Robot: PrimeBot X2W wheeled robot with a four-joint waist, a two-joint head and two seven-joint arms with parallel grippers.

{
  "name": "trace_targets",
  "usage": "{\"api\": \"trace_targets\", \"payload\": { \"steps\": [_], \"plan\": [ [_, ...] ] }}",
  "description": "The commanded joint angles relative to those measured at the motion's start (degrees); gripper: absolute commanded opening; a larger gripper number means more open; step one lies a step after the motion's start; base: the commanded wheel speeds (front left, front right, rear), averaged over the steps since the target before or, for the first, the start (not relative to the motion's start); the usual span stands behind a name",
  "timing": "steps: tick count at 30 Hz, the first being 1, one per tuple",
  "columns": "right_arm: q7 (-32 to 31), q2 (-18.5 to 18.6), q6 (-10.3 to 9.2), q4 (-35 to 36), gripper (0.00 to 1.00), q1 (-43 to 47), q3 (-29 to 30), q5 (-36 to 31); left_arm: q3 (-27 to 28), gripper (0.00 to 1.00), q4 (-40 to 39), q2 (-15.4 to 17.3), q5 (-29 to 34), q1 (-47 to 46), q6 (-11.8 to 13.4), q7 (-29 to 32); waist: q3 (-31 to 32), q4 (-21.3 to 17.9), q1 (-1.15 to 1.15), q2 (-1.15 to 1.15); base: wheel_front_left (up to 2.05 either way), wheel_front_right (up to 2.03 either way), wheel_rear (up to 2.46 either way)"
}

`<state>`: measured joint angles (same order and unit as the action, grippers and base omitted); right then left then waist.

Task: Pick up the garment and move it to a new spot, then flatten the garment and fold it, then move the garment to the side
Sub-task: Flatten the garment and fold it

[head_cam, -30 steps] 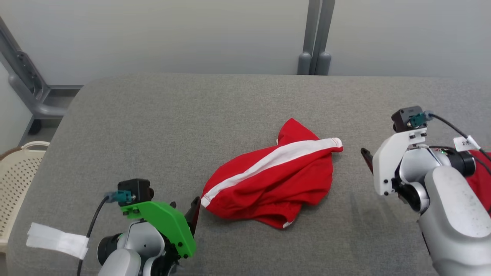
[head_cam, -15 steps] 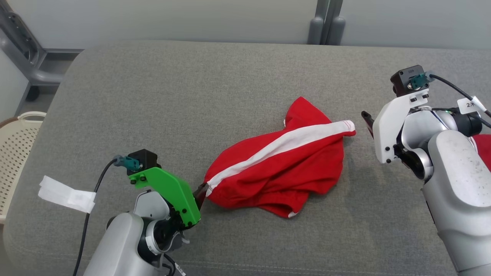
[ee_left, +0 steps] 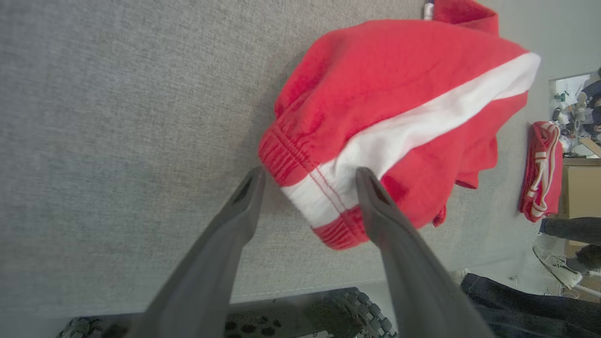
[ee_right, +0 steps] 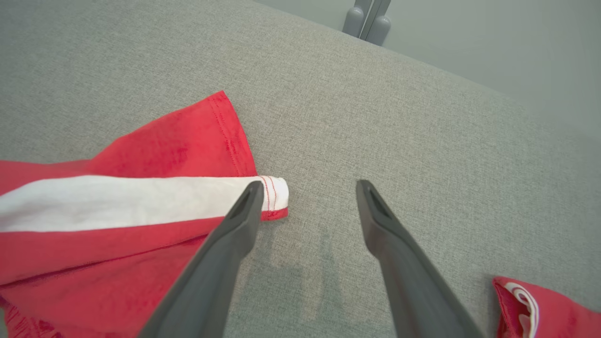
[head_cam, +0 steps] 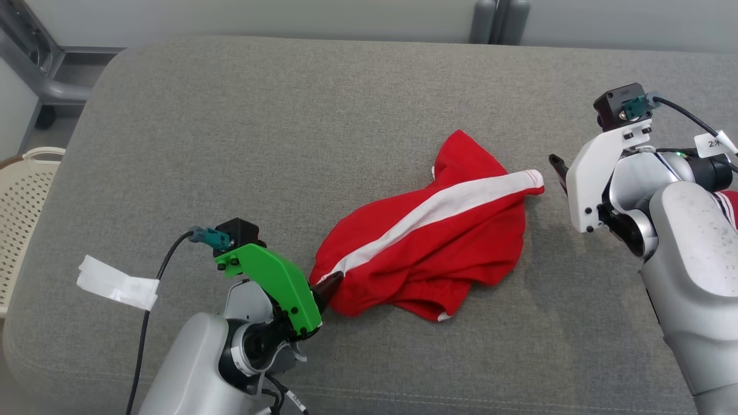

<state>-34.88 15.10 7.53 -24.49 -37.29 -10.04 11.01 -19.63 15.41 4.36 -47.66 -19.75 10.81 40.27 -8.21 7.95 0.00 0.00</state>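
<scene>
Now spread left fingers (ee_left: 396, 249) straddle the garment (ee_left: 399, 80); spread right fingers (ee_right: 223, 263) sit beside.

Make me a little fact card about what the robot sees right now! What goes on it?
garment: red shorts with a white side stripe, crumpled, not yet flattened
lying on: grey padded surface
left claw: open, fingers either side of the waistband corner
right claw: open, beside the stripe's hem end, gap over bare surface
also there: second red garment at the robot's right; cream basket off the left edge
</scene>
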Motion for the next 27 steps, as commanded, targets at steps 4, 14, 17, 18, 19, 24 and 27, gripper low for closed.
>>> {"api": "trace_targets", "payload": {
  "steps": [4, 14, 17, 18, 19, 24, 27],
  "plan": [
    [0.86, 0.37, -0.08, -1.03, 1.0, -0.43, -0.06, 0.22, -0.48, 1.0, -1.43, -0.76, -2.61, -0.11, -0.63, 0.96, 0.19, 0.39, 0.0, 0.0, 0.0, 0.0, 0.0],
    [1.09, 0.35, -0.08, -1.82, 1.0, -0.92, -0.85, 0.16, -1.76, 0.12, -1.42, 0.04, -0.73, 0.9, 1.29, 0.92, 0.19, 0.1, 0.0, 0.0, 0.0, 0.0, 0.0],
    [-0.55, 1.03, -0.08, -2.33, 1.0, -1.62, -1.15, 0.42, -2.08, 0.0, -2.0, 0.51, -0.02, 0.6, 1.46, 0.47, -0.41, 0.32, 0.0, 0.0, 0.0, 0.0, 0.0],
    [-0.55, 1.03, -0.08, -2.33, 1.0, -1.62, -1.15, 0.42, -2.08, 0.0, -2.0, 0.51, -0.02, 0.6, 1.46, 0.47, -0.41, 0.32, 0.0, 0.0, 0.0, 0.0, 0.0],
    [-1.03, 0.85, -0.08, -2.67, 1.0, -1.84, -1.16, 1.11, -2.11, 0.0, -2.23, 0.53, -0.05, 0.5, 1.41, 0.38, -0.63, 0.41, 0.0, 0.0, 0.0, 0.0, 0.0],
    [-1.78, 0.47, -0.08, -6.24, 1.0, -3.8, -1.08, 2.67, -2.54, 0.0, -2.83, 0.28, -0.05, 0.01, 0.97, -0.15, -1.79, 1.19, 0.0, 0.0, 0.0, 0.0, 0.0],
    [-2.79, 0.05, -0.08, -9.26, 1.0, -4.96, -1.35, 4.42, -3.1, 0.0, -2.78, 0.04, -0.01, -0.58, 0.76, -0.42, -2.49, 1.94, 0.0, 0.0, 0.0, 0.0, 0.0]
  ]
}}
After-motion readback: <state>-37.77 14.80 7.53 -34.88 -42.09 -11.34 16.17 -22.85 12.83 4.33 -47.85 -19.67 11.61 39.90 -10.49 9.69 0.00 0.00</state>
